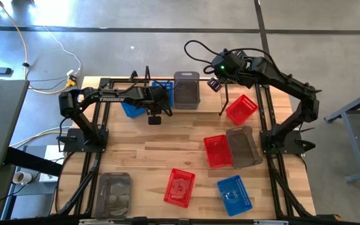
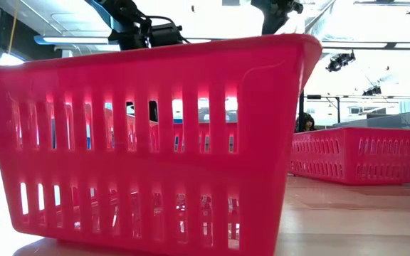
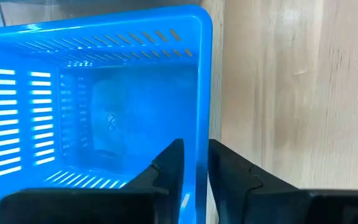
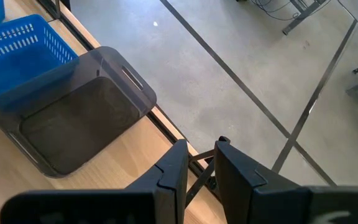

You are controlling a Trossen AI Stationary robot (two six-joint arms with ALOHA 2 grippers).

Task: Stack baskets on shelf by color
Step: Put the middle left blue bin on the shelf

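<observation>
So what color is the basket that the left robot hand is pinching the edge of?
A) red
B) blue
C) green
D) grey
B: in the left wrist view, the left gripper has one finger on each side of the wall of a blue basket.

- Blue perforated plastic basket (image 3: 98, 106) on the pale wood shelf plank (image 1: 205, 100) at the table's far edge, upright, open side up, with a second blue basket (image 1: 130, 107) tilted just beside it.
- Smoky translucent grey plastic basket (image 1: 186, 89) upright on the shelf, right beside the blue one.
- Red perforated basket (image 1: 241, 109) tilted, near the shelf's right end.
- Red basket (image 1: 218, 150) and a grey basket (image 1: 243, 146) side by side, touching, mid-table.
- Near edge: grey basket (image 1: 114, 191), red basket (image 1: 179, 187), blue basket (image 1: 234, 195), well apart.
</observation>
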